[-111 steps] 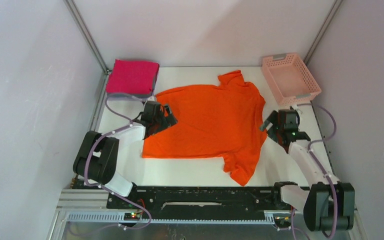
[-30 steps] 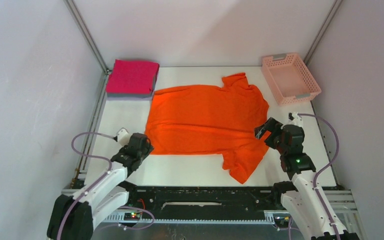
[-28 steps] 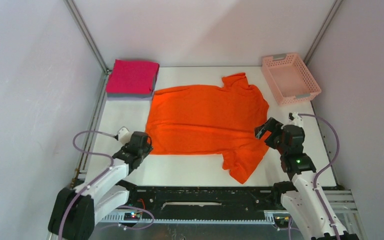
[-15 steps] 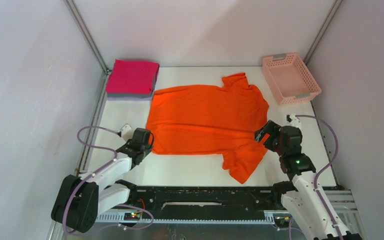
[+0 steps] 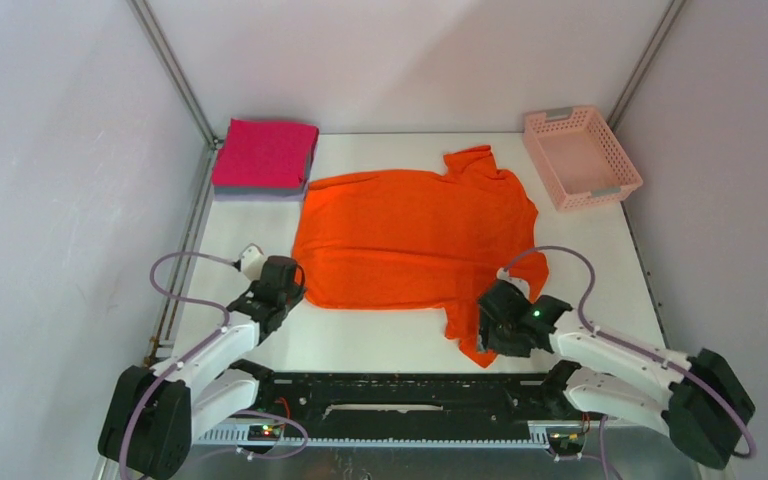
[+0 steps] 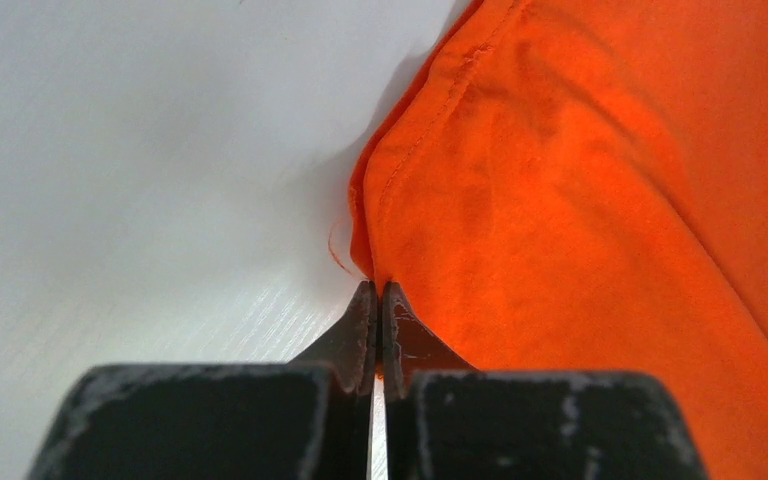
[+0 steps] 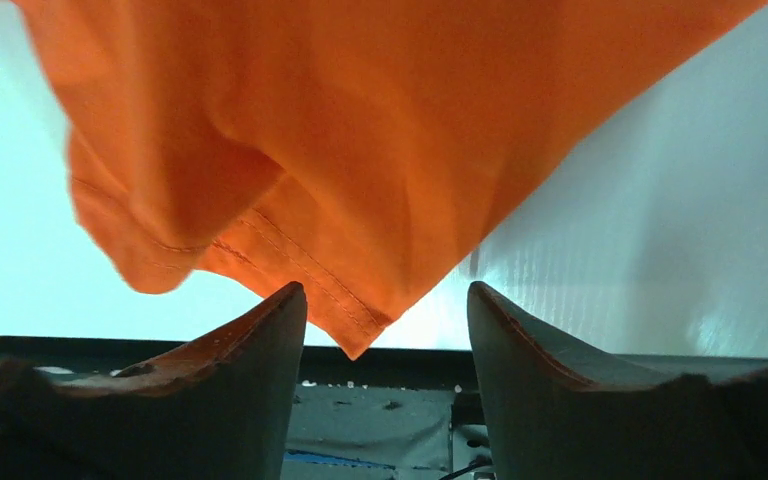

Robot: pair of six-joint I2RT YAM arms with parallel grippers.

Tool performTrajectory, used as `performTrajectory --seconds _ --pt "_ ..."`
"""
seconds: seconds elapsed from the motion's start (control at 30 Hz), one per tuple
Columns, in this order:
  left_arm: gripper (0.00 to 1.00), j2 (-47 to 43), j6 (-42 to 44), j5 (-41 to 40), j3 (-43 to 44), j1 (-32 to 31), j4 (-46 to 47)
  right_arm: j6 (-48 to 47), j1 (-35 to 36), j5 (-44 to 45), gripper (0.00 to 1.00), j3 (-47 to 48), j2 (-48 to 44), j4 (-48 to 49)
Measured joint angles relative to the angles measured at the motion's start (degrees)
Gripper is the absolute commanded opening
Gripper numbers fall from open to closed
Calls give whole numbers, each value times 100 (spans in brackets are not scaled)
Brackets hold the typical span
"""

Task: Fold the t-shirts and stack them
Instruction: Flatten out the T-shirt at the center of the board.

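The orange t-shirt [image 5: 415, 240] lies spread flat in the middle of the white table, collar to the far right. My left gripper [image 5: 282, 287] sits at its near left hem corner. In the left wrist view that gripper [image 6: 378, 290] is shut, with the hem corner [image 6: 400, 200] pinched between the tips. My right gripper [image 5: 484, 332] is low over the near sleeve [image 5: 482, 318]. It [image 7: 385, 292] stands open, and the sleeve's stitched tip [image 7: 345, 310] hangs between the fingers. A folded magenta t-shirt [image 5: 265, 153] rests on a grey one [image 5: 257, 194] at the back left.
A pale pink lattice basket [image 5: 582, 157] stands at the back right corner. The black rail with the arm bases [image 5: 400, 395] runs along the near edge, just below the sleeve. Enclosure walls and metal posts close in the table [image 5: 380, 345] on three sides.
My right arm has swung from the shirt's right edge down to the near sleeve, its jaws narrowing. My left gripper has closed on the hem corner.
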Motion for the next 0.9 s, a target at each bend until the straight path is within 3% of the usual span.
performTrajectory --seconds 0.3,0.5,0.67,0.9 --pt "0 -46 2 0 -37 0 2 332 699 -120 55 232 643 24" --pt "0 -72 39 0 -37 0 0 216 1084 234 54 863 715 -341" --pt "0 -72 42 0 -37 0 -7 -35 1443 400 51 1121 1327 -339" --pt "0 -68 44 2 -37 0 -4 -382 1419 546 49 1220 2168 48"
